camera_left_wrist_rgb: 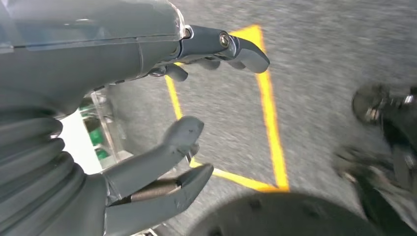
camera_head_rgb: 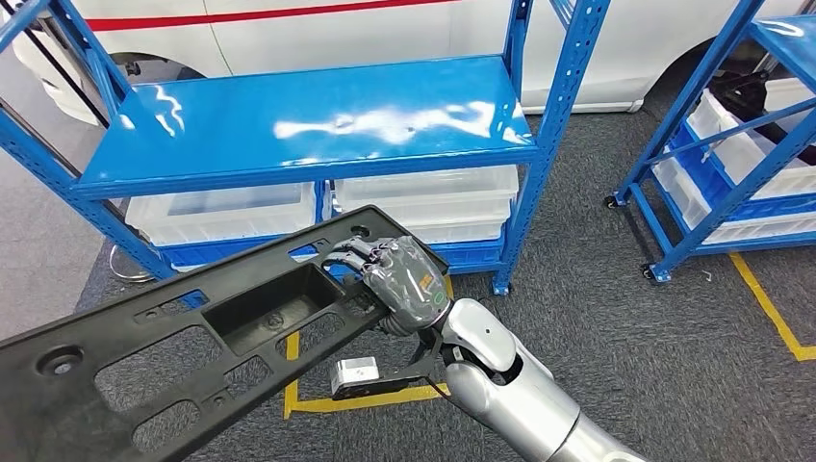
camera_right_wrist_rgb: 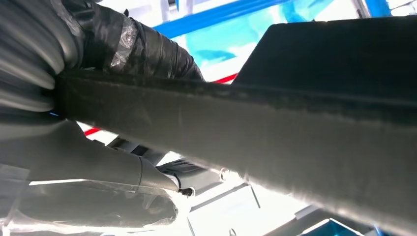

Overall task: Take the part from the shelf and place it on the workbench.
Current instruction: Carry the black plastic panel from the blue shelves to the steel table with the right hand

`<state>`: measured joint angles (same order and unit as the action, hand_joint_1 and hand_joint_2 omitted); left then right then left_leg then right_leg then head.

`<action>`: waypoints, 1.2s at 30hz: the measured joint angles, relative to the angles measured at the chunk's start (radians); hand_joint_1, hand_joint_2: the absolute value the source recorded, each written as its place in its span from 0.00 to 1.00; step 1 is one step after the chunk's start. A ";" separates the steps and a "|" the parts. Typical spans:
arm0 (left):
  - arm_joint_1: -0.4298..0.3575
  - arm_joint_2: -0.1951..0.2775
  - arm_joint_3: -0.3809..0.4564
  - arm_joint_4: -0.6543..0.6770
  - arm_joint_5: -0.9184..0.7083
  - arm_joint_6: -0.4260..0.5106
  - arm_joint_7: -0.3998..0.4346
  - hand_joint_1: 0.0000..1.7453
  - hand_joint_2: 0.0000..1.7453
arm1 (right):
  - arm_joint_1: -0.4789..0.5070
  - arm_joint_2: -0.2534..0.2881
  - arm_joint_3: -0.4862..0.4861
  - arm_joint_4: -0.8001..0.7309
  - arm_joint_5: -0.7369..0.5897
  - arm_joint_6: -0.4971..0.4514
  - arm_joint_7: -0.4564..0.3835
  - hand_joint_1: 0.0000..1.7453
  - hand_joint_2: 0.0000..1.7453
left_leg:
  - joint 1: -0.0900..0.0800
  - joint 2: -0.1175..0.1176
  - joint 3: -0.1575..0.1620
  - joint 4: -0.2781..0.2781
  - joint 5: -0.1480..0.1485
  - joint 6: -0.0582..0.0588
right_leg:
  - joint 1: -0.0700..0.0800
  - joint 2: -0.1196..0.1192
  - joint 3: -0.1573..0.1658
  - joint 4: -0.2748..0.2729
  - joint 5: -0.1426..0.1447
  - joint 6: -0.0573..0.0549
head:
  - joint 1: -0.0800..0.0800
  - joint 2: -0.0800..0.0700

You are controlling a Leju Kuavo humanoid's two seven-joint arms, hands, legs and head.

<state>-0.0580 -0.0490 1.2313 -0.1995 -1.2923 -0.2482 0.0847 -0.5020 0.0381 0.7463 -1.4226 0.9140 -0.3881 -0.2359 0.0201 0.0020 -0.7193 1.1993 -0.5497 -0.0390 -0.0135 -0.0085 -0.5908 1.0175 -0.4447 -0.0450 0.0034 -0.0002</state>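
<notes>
Right hand (camera_head_rgb: 402, 279) is gripping the black plastic part (camera_head_rgb: 173, 356) at its end, fingers clamped over the edge; part is stretching away from the hand, held in front of the blue shelf (camera_head_rgb: 318, 125). Left hand (camera_left_wrist_rgb: 147, 123) is hanging over grey floor (camera_left_wrist_rgb: 314, 73), fingers apart, holding nothing.

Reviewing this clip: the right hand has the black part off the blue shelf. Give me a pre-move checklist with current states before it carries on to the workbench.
1. Right hand grips the black part: ok.
2. Part lifted off the blue shelf: ok.
3. Grip centred on the part: not ok, it holds one end.
4. Left hand holds nothing, fingers apart: ok.
5. Workbench located: cannot tell.
</notes>
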 joint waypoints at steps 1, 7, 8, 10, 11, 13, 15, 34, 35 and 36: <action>0.000 0.000 0.001 0.000 0.001 0.001 0.000 0.00 1.00 | 0.000 0.000 0.000 0.002 0.000 0.001 0.000 1.00 1.00 | 0.000 0.000 -0.001 0.050 -0.025 -0.001 | 0.002 -0.001 -0.016 0.001 0.012 -0.001 | 0.000 0.000; -0.005 0.002 0.004 0.000 0.002 0.006 0.000 0.00 1.00 | -0.004 0.005 0.007 0.010 0.000 0.008 0.007 1.00 1.00 | -0.014 -0.002 0.248 -0.156 0.024 0.032 | 0.012 0.000 -0.094 0.012 0.080 0.007 | 0.000 0.000; -0.007 0.002 0.004 0.000 0.002 0.007 0.000 0.00 1.00 | -0.006 0.007 0.007 0.010 0.000 0.009 0.009 1.00 1.00 | -0.020 -0.002 0.284 -0.208 0.011 0.038 | 0.011 0.000 -0.096 0.010 0.091 0.012 | 0.001 0.000; -0.007 0.002 0.005 0.000 0.003 0.008 0.000 0.00 1.00 | -0.008 0.011 0.007 0.010 -0.002 0.015 0.015 1.00 1.00 | -0.023 -0.001 0.295 -0.246 0.015 0.046 | 0.010 -0.002 -0.097 0.002 0.113 0.025 | 0.000 0.000; -0.007 0.000 0.006 0.000 0.003 0.008 0.000 0.00 1.00 | -0.009 0.011 0.007 0.011 -0.004 0.020 0.018 1.00 1.00 | -0.022 0.002 0.287 -0.249 0.029 0.051 | 0.010 -0.002 -0.101 0.000 0.113 0.031 | 0.000 0.000; -0.006 -0.001 0.008 0.000 0.003 0.008 0.001 0.00 1.00 | -0.011 0.011 0.008 0.011 -0.005 0.031 0.022 1.00 1.00 | -0.016 0.009 0.262 -0.258 0.062 0.065 | 0.010 0.002 -0.121 0.042 0.048 0.040 | 0.001 0.000; -0.005 -0.002 0.010 0.001 0.002 0.009 0.001 0.00 1.00 | -0.012 0.010 0.008 0.011 -0.007 0.038 0.025 1.00 1.00 | -0.017 0.012 0.226 -0.253 0.089 0.073 | 0.007 0.006 -0.149 0.161 -0.066 0.047 | 0.001 0.000; 0.001 -0.005 0.020 0.001 0.001 0.008 0.000 0.00 1.00 | -0.022 0.014 0.010 0.011 -0.014 0.046 0.032 1.00 1.00 | -0.004 0.007 0.040 0.087 0.005 0.001 | 0.002 0.001 -0.051 0.030 0.008 0.007 | 0.001 0.000; 0.000 -0.005 0.020 0.001 0.001 0.008 0.000 0.00 1.00 | -0.022 0.014 0.010 0.011 -0.014 0.046 0.032 1.00 1.00 | -0.004 0.006 0.086 0.038 0.032 0.004 | 0.002 0.001 -0.064 0.033 0.018 0.010 | 0.001 0.000; -0.001 -0.004 0.020 0.001 0.001 0.008 0.000 0.00 1.00 | -0.022 0.015 0.011 0.011 -0.014 0.046 0.032 1.00 1.00 | -0.005 0.004 0.143 -0.036 0.041 0.009 | 0.003 0.002 -0.075 0.035 0.027 0.014 | 0.001 0.000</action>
<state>-0.0588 -0.0532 1.2512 -0.1984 -1.2913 -0.2401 0.0847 -0.5241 0.0527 0.7568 -1.4119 0.8999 -0.3418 -0.2040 0.0152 0.0059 -0.5768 1.1633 -0.5089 -0.0300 -0.0109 -0.0067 -0.6654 1.0522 -0.4173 -0.0314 0.0041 -0.0003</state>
